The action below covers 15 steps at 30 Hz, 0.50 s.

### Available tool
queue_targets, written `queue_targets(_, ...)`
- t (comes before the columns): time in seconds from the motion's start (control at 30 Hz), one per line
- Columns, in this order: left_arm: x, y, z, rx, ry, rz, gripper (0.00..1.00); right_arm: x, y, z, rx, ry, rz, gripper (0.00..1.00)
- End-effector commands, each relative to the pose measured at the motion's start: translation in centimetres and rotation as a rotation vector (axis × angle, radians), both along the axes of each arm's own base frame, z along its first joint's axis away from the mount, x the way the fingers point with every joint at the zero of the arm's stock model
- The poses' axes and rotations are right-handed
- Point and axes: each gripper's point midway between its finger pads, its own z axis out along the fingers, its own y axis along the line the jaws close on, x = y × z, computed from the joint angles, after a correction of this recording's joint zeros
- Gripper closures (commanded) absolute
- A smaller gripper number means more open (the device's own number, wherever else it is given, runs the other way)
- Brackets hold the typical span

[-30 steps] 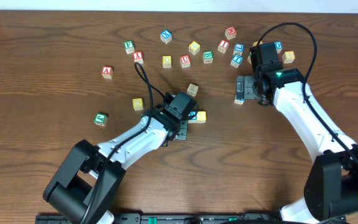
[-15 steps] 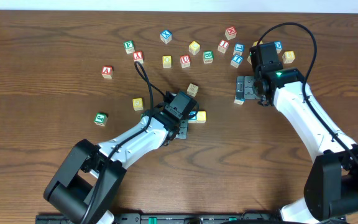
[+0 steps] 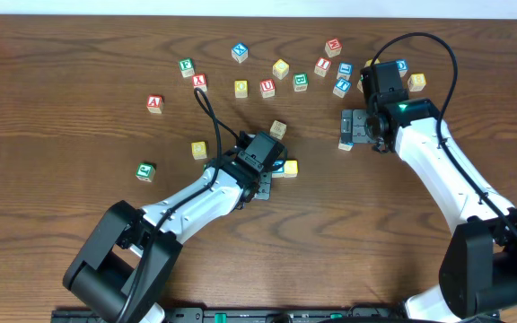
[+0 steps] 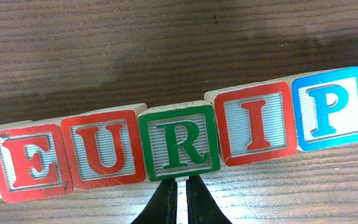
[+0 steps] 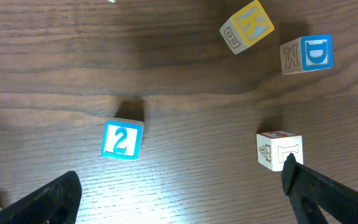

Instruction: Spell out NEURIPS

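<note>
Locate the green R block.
In the left wrist view, the green R block sits centre frame, mid-row between the red U block and the red I block, directly ahead of the left end effector.

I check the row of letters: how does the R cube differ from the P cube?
The R cube is green-lettered, the P cube blue. The R cube sits right before the shut left gripper; the P cube sits two places to the right. Both face the camera upright in one row.
</note>
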Motion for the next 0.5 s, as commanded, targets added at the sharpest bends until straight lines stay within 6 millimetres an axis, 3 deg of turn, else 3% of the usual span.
queue_targets(0.0, -0.2, 0.6, -0.7, 0.031, 0.005, 0.000, 0.92, 0.5, 0.0, 0.7, 0.006, -0.019, -0.011, 0.01)
queue_targets(0.17, -0.4, 0.6, -0.8, 0.032, 0.015, -0.001, 0.93, 0.5, 0.0, 0.7, 0.006, -0.019, -0.011, 0.01)
queue_targets(0.47, -2.8, 1.1, -0.8, 0.026, 0.120, -0.005, 0.93, 0.6, 0.0, 0.7, 0.006, -0.021, -0.011, 0.01)
